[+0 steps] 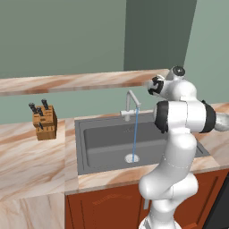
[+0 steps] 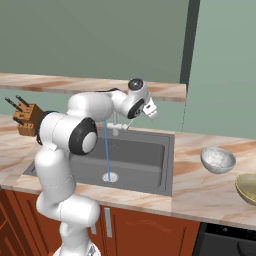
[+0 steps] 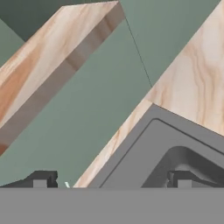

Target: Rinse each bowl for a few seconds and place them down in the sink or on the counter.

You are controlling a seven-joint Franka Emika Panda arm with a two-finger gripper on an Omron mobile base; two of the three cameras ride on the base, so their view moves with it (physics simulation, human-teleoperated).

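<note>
Green kitchen walls back a marbled worktop (image 2: 200, 192) where a dark sink (image 1: 103, 143) takes a thin stream of water from the faucet (image 1: 130, 103), falling onto the drain (image 1: 131, 158). Right of the sink, a grey bowl (image 2: 217, 160) sits on the worktop, with a gold bowl (image 2: 247, 188) just beyond it at the frame edge. The pincer (image 2: 151, 111) hangs above the sink's rear right, its fingers (image 3: 41, 179) spread wide and holding nothing. A knife block (image 1: 44, 121) stands left of the sink beneath a shelf (image 1: 80, 81).

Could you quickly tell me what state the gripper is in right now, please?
Gripper: open, jaws wide apart, holding nothing; it is up by the sink.
</note>
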